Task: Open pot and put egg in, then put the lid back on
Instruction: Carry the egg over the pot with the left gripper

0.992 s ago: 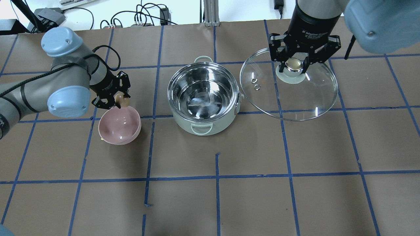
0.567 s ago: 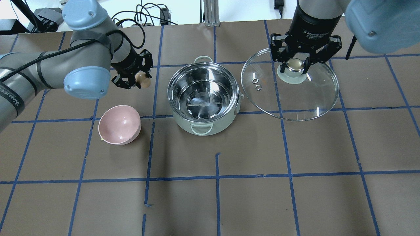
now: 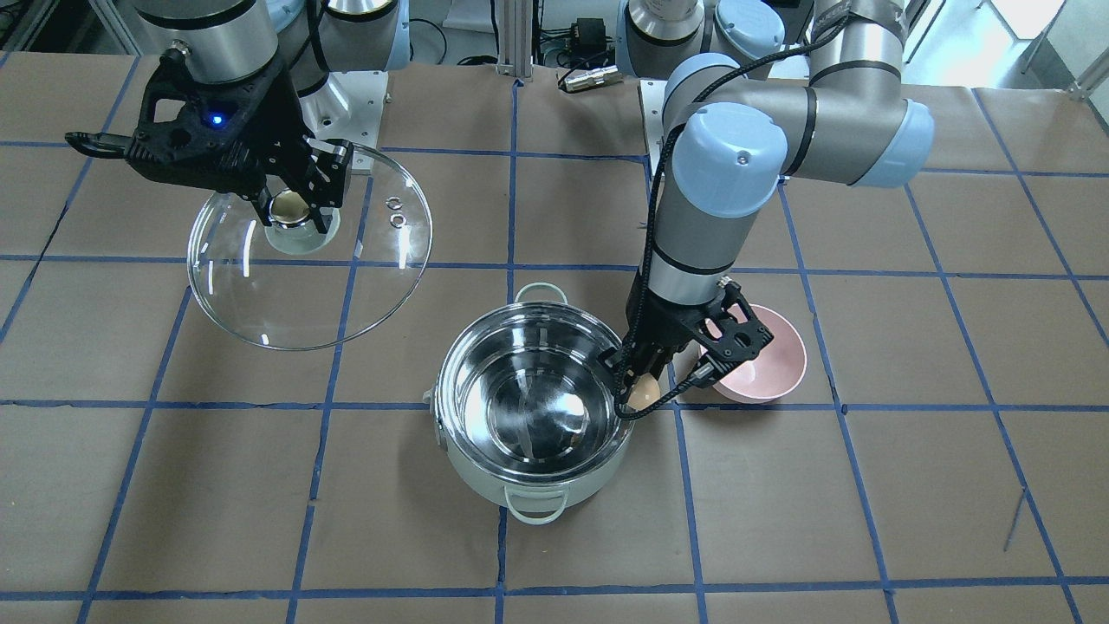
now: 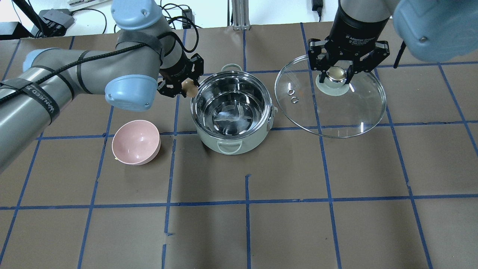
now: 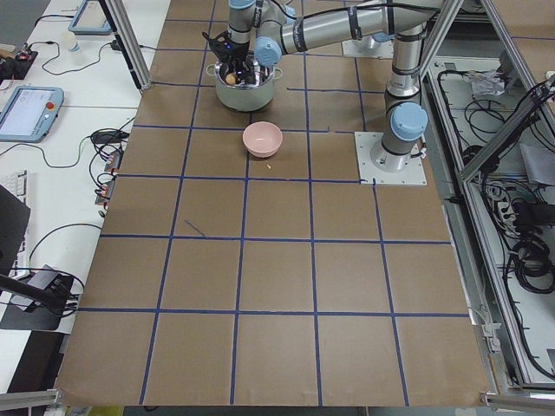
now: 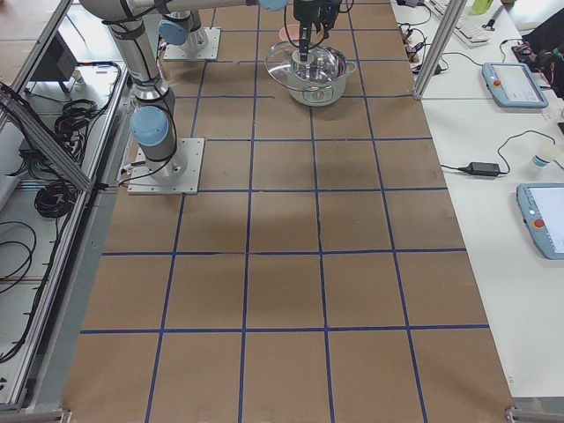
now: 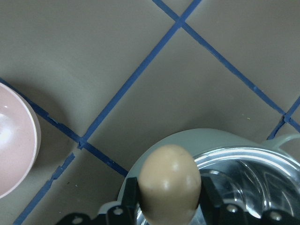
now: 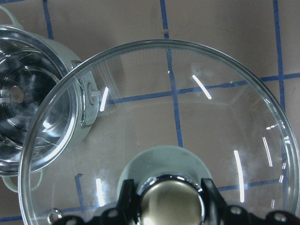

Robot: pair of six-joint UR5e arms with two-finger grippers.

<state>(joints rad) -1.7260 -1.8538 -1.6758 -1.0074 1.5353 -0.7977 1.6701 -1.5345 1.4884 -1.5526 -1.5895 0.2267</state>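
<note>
A: So, where is the egg (image 4: 189, 88) hanging?
B: Left jaws are gripping it at the pot (image 4: 209, 140) rim, toward the counter's left edge; try centring and lowering before releasing. Right jaws are gripping the lid (image 4: 336, 112).

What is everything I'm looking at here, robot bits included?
pot: 1, mint-white outside and steel inside, mid-table, open and empty
egg: 1, tan, held at the pot's rim, not yet inside
lid: 1, clear glass, held by its knob beside the pot
bowl: 1, pink, on the table near the pot, empty
table: 1, brown with a blue tape grid
left arm: 1, grey with blue caps, reaching to the pot
right arm: 1, same colours, over the lid
left fingers: 2, black, closed on the egg
right fingers: 2, black, closed on the knob
</note>
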